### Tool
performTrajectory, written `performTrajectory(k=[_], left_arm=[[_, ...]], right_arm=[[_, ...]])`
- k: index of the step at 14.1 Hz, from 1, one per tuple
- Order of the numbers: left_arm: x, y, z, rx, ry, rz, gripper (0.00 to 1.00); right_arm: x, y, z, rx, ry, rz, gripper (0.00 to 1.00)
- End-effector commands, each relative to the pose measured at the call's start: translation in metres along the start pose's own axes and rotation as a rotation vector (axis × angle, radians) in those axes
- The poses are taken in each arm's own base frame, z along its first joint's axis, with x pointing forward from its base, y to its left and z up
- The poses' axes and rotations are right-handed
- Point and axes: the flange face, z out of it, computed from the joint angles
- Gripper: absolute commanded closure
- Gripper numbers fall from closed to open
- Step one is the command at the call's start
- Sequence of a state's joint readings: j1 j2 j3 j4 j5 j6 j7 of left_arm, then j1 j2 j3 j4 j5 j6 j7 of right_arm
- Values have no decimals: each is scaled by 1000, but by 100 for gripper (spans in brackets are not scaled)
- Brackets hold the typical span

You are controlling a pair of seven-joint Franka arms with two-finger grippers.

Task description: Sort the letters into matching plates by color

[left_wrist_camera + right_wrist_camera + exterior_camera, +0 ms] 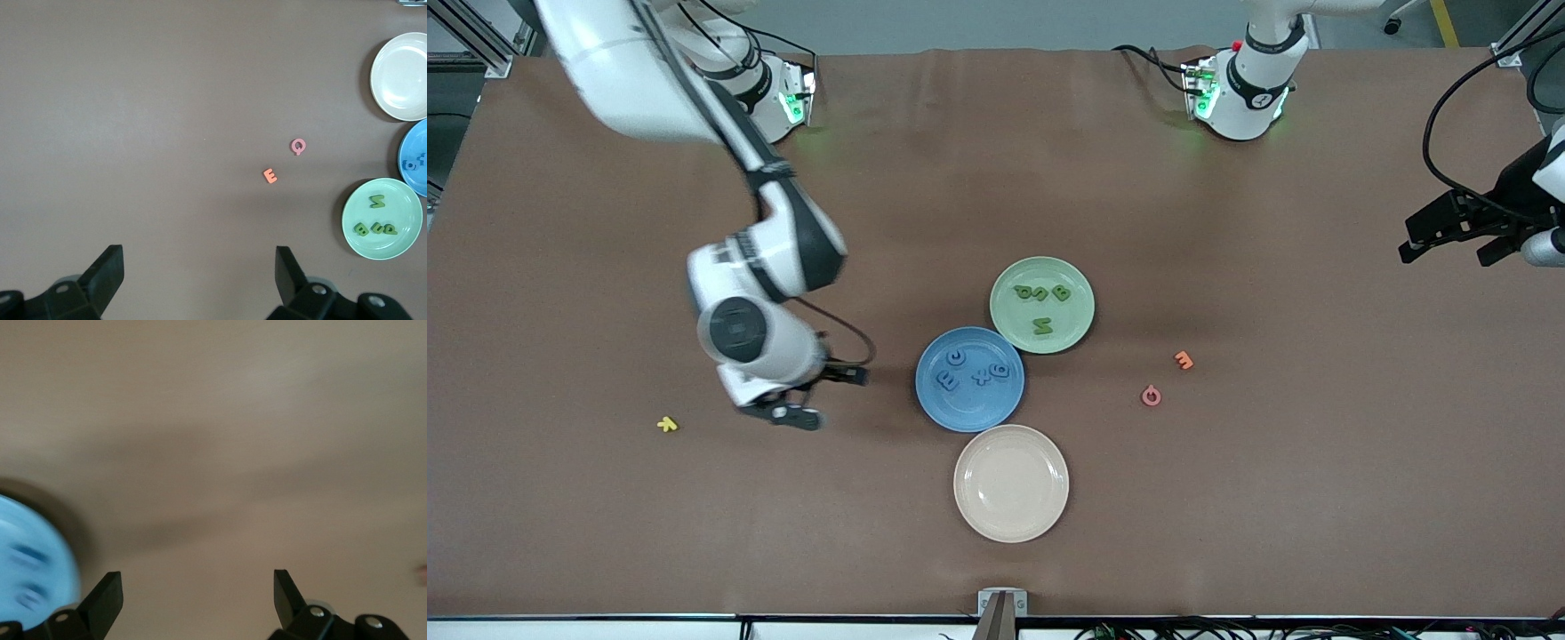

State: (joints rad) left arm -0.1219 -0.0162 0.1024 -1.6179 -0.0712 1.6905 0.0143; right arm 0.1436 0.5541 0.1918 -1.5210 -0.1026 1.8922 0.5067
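The blue plate holds several blue letters. The pale green plate touches it and holds several green letters. A yellow letter lies toward the right arm's end. An orange E and a pink Q lie toward the left arm's end. A red letter shows. My right gripper is open and empty over bare table between the yellow letter and the blue plate. My left gripper is open and empty, waiting at its end of the table.
An empty cream plate sits nearer the front camera than the blue plate, touching it. The left wrist view shows the cream plate, the blue plate, the green plate, the Q and the E.
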Motion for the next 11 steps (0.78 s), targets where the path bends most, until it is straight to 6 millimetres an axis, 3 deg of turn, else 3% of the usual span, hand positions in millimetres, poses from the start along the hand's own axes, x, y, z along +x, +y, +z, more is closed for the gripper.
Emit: performTrajectory(k=[1,3,6,11], left_arm=[[0,4,-8,24,5,18,0],[0,8,-14,79,16,41,0],[0,21,-17,110,26,62,0],[1,15,-18,101,26,49,0]], right_arm=[[-4,80,-48,-25,-51,-125,0],[-3,135,-80,-27,-80,-136,0],[1,192,-128,-18,-109,-72,0],[9,224,-166,12,-41,-96,0]])
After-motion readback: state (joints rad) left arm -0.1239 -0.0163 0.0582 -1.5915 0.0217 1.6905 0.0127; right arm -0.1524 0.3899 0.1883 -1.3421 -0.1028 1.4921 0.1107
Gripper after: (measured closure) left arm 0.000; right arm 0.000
